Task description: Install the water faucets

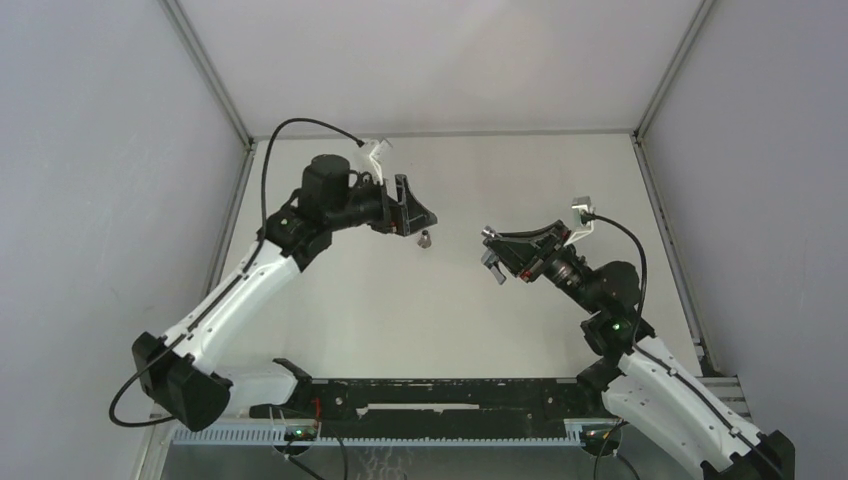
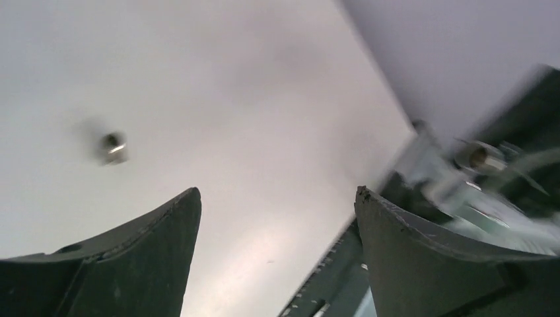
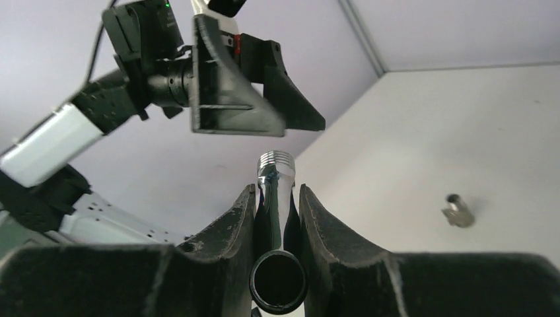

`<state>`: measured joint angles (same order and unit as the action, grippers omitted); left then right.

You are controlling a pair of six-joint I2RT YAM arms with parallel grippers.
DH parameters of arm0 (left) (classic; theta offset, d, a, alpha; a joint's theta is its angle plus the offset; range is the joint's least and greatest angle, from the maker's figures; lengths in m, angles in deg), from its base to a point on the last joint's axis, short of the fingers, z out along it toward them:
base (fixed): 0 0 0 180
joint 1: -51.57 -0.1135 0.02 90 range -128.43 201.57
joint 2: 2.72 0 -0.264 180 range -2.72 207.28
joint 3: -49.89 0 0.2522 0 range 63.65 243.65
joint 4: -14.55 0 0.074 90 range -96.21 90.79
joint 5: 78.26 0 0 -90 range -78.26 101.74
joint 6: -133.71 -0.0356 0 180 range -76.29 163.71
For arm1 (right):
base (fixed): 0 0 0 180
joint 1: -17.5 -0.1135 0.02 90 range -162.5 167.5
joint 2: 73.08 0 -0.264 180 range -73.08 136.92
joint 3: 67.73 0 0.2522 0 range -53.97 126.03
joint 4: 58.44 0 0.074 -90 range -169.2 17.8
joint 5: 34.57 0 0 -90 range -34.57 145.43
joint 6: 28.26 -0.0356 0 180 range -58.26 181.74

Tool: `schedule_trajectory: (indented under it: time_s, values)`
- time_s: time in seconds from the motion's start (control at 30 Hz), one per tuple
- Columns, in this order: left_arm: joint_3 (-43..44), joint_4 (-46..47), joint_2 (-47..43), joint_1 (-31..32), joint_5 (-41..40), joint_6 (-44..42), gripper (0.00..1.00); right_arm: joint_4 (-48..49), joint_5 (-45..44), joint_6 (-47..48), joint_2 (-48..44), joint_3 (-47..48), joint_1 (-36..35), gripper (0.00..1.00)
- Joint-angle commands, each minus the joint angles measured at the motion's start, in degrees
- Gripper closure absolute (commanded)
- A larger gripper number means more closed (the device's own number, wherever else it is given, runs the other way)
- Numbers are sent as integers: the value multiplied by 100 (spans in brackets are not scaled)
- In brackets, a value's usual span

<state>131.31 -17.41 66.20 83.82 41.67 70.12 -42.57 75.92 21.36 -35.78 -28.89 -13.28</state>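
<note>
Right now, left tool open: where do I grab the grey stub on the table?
Pinch across its round body, coming straight down. The grey stub sits low and alone on the table, so a sideways approach would likely scrape the surface. The open left tool looks wide enough. The stub stands upright on its end.

No readable text, labels, brands or numbers appear in any view.

Two robot grippers: left gripper (image 2: pixel 277 198), right gripper (image 3: pixel 276 193); one chrome tap piece (image 3: pixel 275 165); one apparently dull-grey stub (image 3: pixel 457 211).
</note>
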Motion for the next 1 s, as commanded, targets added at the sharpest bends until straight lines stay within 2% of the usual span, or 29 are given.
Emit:
schedule_trajectory:
  time_s: [0.0,0.07,0.13,0.23,0.37,0.53,0.83,0.97]
  values:
    - [631,-1570,767,-53,-2509,-486,12,-1474,-538,1030,-225,523,24,100]
    - [787,-1764,1184,-44,-2939,-382,11,-1774,-781,1346,-302,542,-4,100]
    - [936,-1826,1569,-11,-3286,-360,3,-2112,-949,1720,-343,554,-47,100]
    - [1097,-1735,2043,139,-3829,-290,0,-2647,-1320,1928,-336,602,-51,100]
    - [1569,-1844,2723,191,-3778,-385,0,-3429,-1434,2013,-91,817,-48,100]
    - [2274,-2104,3619,371,-3713,-1169,1,-3737,-1507,2010,32,876,-109,100]
    - [3284,-2970,4878,398,-3094,-2166,10,-4250,-2263,1723,-133,1082,-124,100]
    - [3400,-2903,5098,405,-2878,-2160,25,-4433,-2304,1770,-137,1151,-126,100]
